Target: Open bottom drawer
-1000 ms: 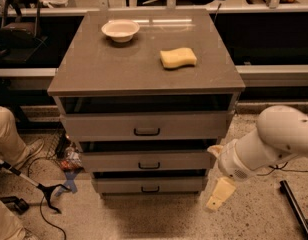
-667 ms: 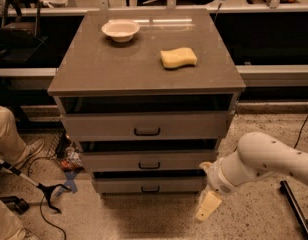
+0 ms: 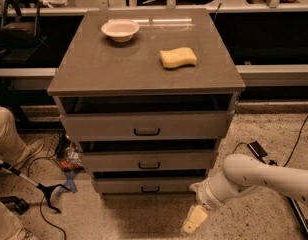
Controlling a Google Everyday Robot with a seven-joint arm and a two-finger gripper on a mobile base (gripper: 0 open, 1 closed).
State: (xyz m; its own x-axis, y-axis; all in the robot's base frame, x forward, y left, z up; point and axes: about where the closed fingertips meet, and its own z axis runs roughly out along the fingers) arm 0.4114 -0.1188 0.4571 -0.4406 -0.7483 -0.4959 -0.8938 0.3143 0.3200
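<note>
The bottom drawer (image 3: 149, 185) is the lowest of three grey drawers in the cabinet, closed, with a small black bar handle (image 3: 150, 189). My gripper (image 3: 193, 220) hangs at the end of the white arm (image 3: 254, 176), low over the floor, to the right of and in front of the bottom drawer's right end. It touches nothing. The middle drawer (image 3: 148, 160) and top drawer (image 3: 144, 125) sit above, both closed.
A white bowl (image 3: 120, 30) and a yellow sponge (image 3: 178, 57) lie on the cabinet top (image 3: 94, 69). A person's leg and shoe (image 3: 14, 144) are at the left, with cables and a small stand (image 3: 49, 189) on the floor. A black cable runs at the right (image 3: 294, 139).
The arm has swung down and left; the gripper has dropped lower toward the floor and closer to the bottom drawer's right end.
</note>
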